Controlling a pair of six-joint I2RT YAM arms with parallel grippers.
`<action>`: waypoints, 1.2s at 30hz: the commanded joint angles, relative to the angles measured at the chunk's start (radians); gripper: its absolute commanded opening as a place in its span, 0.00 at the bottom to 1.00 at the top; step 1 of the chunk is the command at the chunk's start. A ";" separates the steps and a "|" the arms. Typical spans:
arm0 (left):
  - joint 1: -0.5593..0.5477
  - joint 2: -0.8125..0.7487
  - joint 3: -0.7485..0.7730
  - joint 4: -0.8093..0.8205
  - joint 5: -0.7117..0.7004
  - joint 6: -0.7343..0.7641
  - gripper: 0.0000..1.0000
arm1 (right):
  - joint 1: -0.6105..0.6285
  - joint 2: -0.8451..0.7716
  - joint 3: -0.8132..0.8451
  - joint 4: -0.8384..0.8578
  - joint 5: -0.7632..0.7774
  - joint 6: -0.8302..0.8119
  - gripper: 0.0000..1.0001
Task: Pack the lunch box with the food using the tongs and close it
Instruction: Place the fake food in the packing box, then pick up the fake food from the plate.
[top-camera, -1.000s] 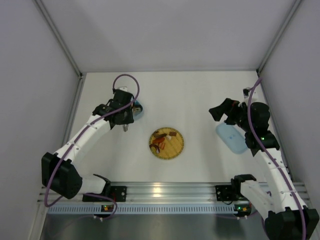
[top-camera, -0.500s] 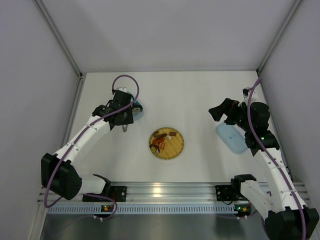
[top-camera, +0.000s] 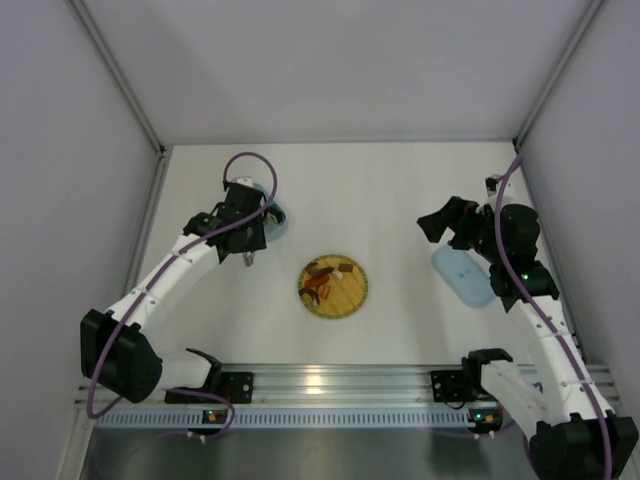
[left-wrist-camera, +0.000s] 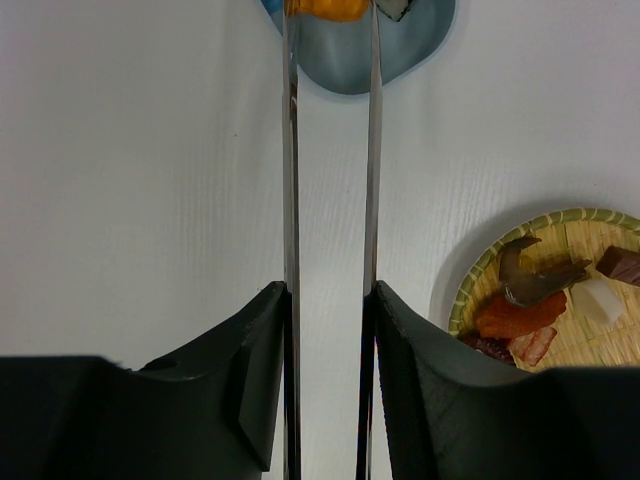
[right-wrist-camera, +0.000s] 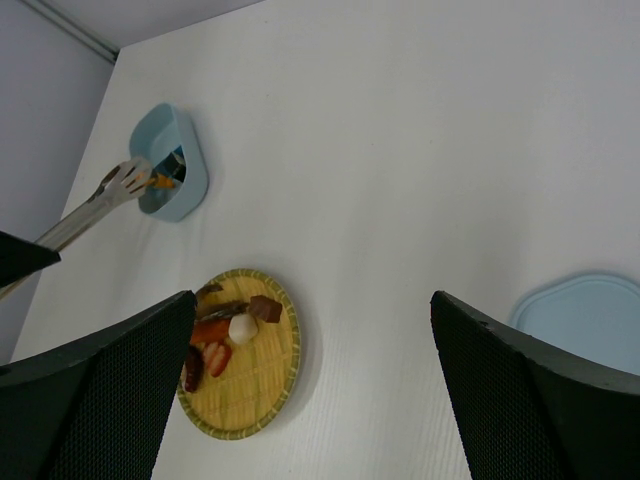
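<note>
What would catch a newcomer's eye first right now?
The left gripper holds long silver tongs over the blue lunch box, an orange piece between their tips. To its right, in the middle, sits the yellow plate of food, and farther right lies the box's lid.

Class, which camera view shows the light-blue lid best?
The top external view: nearly the whole lid lies in frame, only its right edge under the right arm. The right wrist view catches just a part at the picture's edge; the left wrist view misses it.
</note>
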 joint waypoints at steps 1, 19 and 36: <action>0.007 -0.048 0.001 0.037 -0.001 0.010 0.43 | -0.015 0.002 0.002 0.054 -0.008 -0.011 0.99; 0.007 -0.069 -0.002 0.032 0.031 0.015 0.53 | -0.015 -0.002 -0.009 0.057 -0.008 -0.005 1.00; -0.293 -0.129 0.064 -0.023 0.139 0.030 0.47 | -0.017 -0.013 -0.004 0.046 0.006 -0.007 0.99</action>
